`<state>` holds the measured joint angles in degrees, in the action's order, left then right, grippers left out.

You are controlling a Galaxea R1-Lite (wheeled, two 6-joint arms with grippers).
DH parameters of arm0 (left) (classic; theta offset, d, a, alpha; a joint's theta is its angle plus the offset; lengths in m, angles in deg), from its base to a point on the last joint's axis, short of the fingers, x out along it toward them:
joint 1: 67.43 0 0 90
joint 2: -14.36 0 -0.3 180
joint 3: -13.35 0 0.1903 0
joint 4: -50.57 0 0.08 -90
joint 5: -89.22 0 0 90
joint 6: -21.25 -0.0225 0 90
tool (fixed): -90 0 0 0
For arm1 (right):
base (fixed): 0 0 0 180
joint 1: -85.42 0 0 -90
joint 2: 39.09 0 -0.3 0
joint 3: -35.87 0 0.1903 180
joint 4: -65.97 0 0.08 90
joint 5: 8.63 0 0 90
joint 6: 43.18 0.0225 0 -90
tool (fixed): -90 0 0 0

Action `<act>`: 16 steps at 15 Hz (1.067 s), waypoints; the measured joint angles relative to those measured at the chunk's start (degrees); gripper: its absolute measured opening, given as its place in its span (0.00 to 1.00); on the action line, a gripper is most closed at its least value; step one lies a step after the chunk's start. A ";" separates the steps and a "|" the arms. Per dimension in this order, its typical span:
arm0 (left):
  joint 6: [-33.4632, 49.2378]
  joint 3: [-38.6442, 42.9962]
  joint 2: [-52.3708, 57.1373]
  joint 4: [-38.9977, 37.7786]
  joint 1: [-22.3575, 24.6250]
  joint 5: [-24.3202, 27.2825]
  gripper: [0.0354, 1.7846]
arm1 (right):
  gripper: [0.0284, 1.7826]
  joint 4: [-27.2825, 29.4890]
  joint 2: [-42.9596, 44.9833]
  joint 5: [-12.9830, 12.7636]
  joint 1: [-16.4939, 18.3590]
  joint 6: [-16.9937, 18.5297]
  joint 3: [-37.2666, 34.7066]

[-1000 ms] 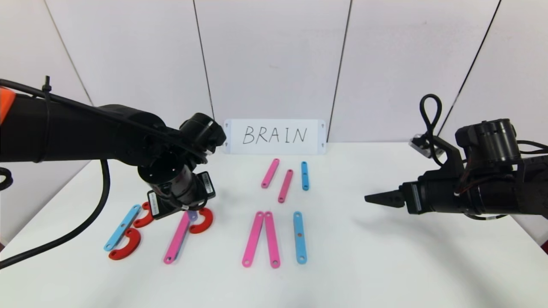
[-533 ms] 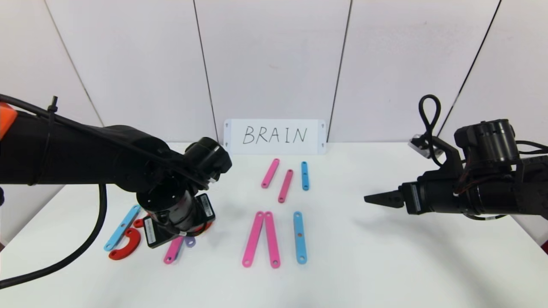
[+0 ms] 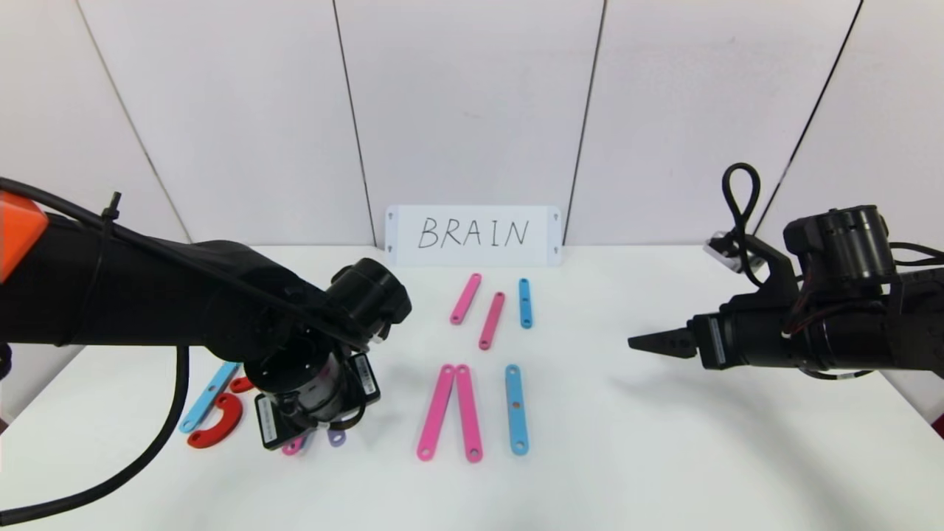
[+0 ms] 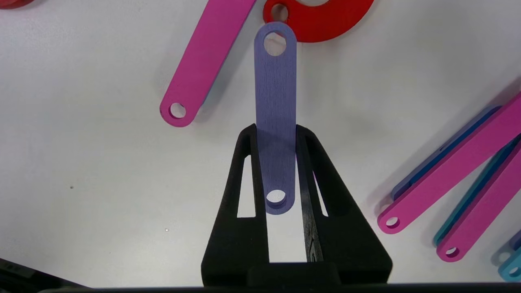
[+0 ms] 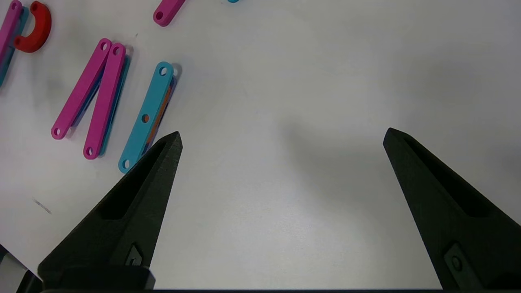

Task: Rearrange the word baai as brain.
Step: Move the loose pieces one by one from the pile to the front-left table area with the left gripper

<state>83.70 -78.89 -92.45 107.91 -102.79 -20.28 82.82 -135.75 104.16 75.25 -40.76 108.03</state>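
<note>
My left gripper [image 4: 276,130] is shut on a purple strip [image 4: 275,93], gripping it by its long edges near one end. The strip's far end overlaps the tip of a red curve [image 4: 321,24], beside a long pink strip [image 4: 203,61]. In the head view the left wrist covers most of this; only the ends of the purple strip [image 3: 336,437] and the pink strip [image 3: 293,445] stick out. A blue strip [image 3: 210,396] with a red curve [image 3: 217,422] lies to the left. My right gripper [image 3: 641,342] hovers open at the right, empty [image 5: 283,136].
Two long pink strips [image 3: 450,413] meet in a narrow wedge at the table's middle, with a blue strip [image 3: 516,408] beside them. Three short strips, pink [image 3: 465,298], pink [image 3: 491,320] and blue [image 3: 525,302], lie behind. A white card [image 3: 473,234] reading BRAIN leans on the wall.
My left arm has come towards the table's front edge with the purple strip in its grip, and now covers the red curve and most of the pink strip. The right arm has not moved.
</note>
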 joint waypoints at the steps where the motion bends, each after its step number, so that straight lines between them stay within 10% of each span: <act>1: 0.63 0.28 -0.11 0.00 -0.50 -0.15 0.14 | 0.97 0.00 0.00 0.00 -0.02 0.00 0.00; 16: 2.46 1.29 -4.21 -0.18 -1.06 -0.72 0.14 | 0.97 0.00 0.00 0.00 0.00 0.05 0.00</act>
<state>86.17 -77.60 -96.66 107.73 -103.85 -21.00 82.82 -135.75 104.16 75.25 -40.71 108.03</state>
